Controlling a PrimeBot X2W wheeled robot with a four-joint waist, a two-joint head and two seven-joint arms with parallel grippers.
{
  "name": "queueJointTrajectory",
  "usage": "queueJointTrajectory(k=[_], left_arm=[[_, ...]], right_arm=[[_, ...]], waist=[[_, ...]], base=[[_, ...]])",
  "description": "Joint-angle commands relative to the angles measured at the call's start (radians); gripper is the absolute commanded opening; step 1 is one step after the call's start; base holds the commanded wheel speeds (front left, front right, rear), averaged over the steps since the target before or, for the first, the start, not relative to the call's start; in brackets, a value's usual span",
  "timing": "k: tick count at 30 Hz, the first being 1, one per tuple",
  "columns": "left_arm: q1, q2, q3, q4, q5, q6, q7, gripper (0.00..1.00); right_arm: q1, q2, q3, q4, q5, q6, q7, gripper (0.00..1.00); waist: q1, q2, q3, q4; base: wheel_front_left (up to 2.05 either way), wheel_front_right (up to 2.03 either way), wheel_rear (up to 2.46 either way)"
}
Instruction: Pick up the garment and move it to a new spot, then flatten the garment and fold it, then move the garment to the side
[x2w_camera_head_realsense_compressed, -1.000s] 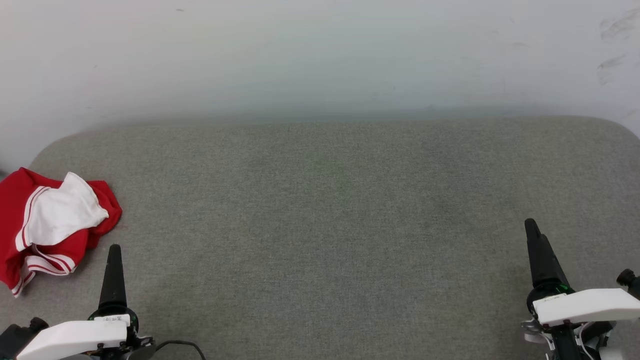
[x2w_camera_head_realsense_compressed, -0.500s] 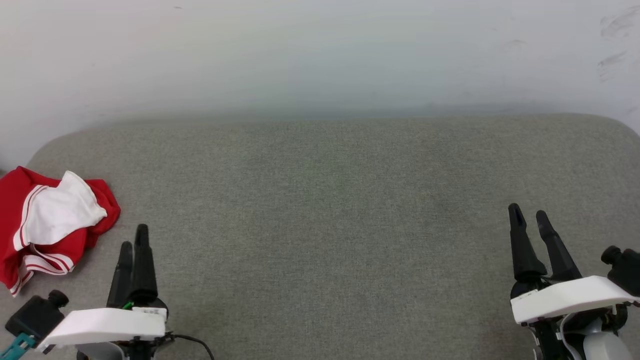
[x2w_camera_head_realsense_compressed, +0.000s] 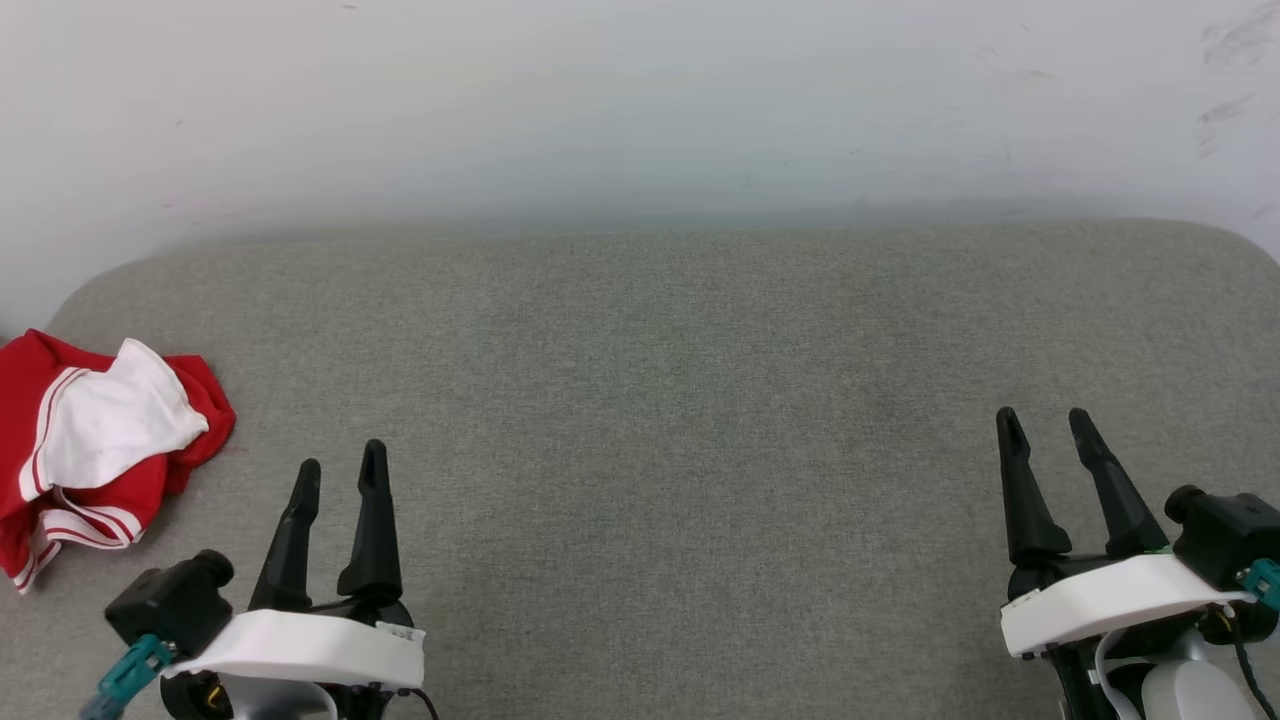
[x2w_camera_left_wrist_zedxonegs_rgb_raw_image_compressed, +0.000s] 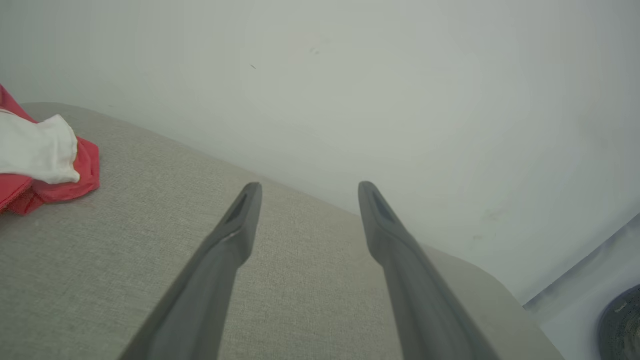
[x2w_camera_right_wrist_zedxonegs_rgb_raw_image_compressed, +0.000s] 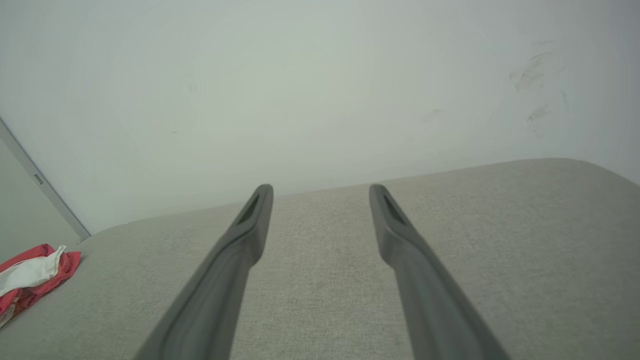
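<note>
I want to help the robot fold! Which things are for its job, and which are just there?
For the job: the garment, crumpled at the left edge of the grey surface; the left gripper and the right gripper, both open, holding nothing.
Just there: the grey surface; the white wall behind it.

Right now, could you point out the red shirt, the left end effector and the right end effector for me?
red shirt (x2w_camera_head_realsense_compressed: 105, 432): head view, on its white sleeve.
left end effector (x2w_camera_head_realsense_compressed: 341, 456): head view, midway between its two fingertips.
right end effector (x2w_camera_head_realsense_compressed: 1042, 414): head view, midway between its two fingertips.
</note>
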Motion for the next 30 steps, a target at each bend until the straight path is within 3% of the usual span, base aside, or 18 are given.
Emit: queueJointTrajectory(k=[1,19,30], left_arm=[[0.004,0.002,-0.018,-0.02,0.062,0.015,-0.013,1.0],[0.028,0.066,-0.143,0.004,0.268,0.119,-0.055,1.0],[0.03,0.079,-0.179,0.01,0.335,0.137,-0.08,1.0]], right_arm=[[-0.022,-0.001,-0.007,-0.015,-0.051,0.0,-0.012,1.0],[-0.021,-0.001,-0.012,-0.006,-0.235,0.0,-0.055,1.0],[-0.022,-0.001,0.018,-0.012,-0.342,0.0,-0.079,1.0]], waist=[[0.0,0.0,0.001,0.0],[0.0,0.0,0.0,-0.006],[0.0,0.0,0.0,-0.013]], base=[[0.0,0.0,0.0],[0.0,0.0,0.0],[0.0,0.0,0.0]])
